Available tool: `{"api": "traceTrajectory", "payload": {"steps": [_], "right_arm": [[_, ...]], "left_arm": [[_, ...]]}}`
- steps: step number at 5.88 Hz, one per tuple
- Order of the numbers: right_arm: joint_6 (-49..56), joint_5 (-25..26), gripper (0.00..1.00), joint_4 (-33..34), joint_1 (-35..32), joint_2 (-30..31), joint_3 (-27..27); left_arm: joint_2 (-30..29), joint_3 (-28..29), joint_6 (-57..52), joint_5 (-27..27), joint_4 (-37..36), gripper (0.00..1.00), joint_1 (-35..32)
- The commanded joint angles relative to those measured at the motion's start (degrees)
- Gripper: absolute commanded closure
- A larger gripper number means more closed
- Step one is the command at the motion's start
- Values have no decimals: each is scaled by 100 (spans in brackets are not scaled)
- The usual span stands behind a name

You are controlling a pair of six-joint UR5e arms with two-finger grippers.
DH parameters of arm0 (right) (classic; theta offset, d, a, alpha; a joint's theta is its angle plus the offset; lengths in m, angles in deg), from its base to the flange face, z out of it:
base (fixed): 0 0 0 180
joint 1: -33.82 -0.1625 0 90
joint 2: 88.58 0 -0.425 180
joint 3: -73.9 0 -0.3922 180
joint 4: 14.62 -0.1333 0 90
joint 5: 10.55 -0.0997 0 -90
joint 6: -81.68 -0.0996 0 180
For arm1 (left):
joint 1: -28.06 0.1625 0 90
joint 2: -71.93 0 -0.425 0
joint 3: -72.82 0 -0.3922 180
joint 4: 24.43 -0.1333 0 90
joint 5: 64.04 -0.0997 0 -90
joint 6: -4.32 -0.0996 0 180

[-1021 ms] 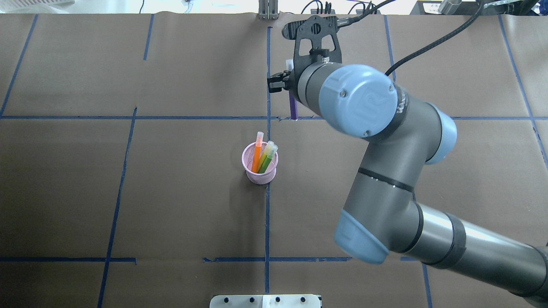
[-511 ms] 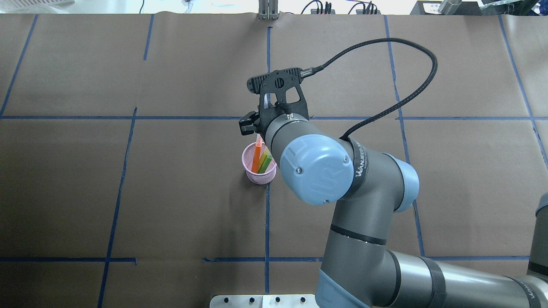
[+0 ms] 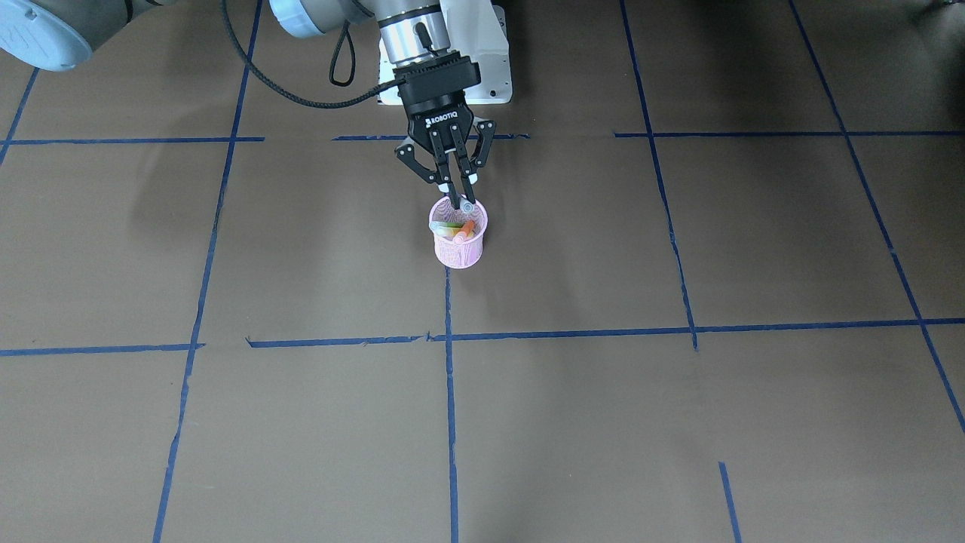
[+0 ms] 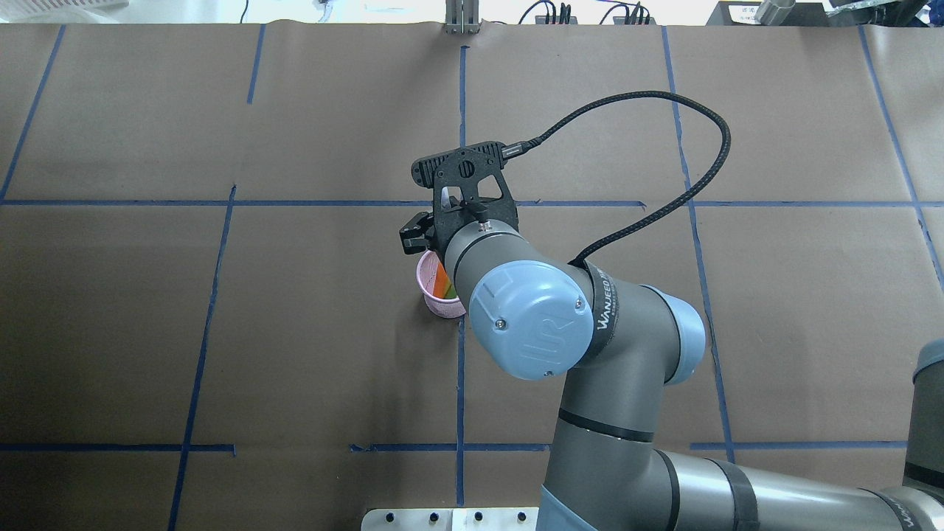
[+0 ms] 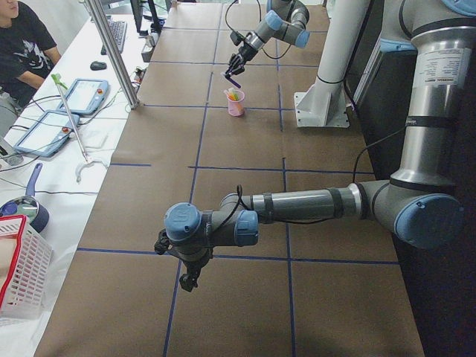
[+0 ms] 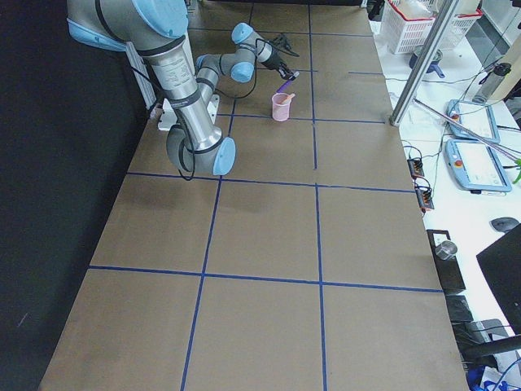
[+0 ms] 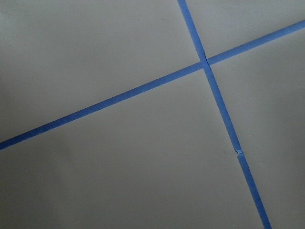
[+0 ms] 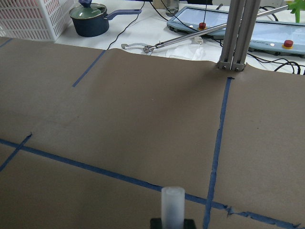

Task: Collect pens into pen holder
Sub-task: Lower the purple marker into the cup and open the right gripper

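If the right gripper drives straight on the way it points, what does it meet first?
Probably the pen holder: the right gripper, shut on the purple pen, points down at its mouth. The held pen may touch the orange pen inside first; depth unclear.

White capitals spell "ROBOTIQ" on the black body of the right hand, upper centre of the front-facing view. Seen from overhead, the right arm's blue joint cap bears an embossed "UR" logo. White lettering on the dark band beside it reads roughly "WANJEE", its ending unclear.
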Motion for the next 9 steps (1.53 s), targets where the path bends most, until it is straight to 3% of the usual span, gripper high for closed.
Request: {"api": "traceTrajectory", "payload": {"steps": [1, 3, 4, 5, 6, 8, 9], "right_arm": [[-14, -3, 100, -429, 13, 60, -238], [-23, 5, 100, -473, 40, 51, -422], [-31, 5, 94, -473, 40, 77, -432], [-40, 5, 60, -482, 31, 60, -423], [-49, -3, 1, -500, 31, 60, -423], [-32, -90, 0, -491, -73, -1, -292], [-5, -1005, 0, -282, -562, 7, 22]], "left_arm": [[1, 0, 3, 0, 0, 0, -5], [1, -18, -6, 0, 0, 0, -5], [1, -26, 3, 0, 0, 0, -5], [1, -27, 3, 0, 0, 0, -5], [1, -27, 3, -9, 0, 0, 4], [-8, -18, 3, -9, 0, 0, 4], [-8, -18, 3, -9, 0, 0, 4]]}}
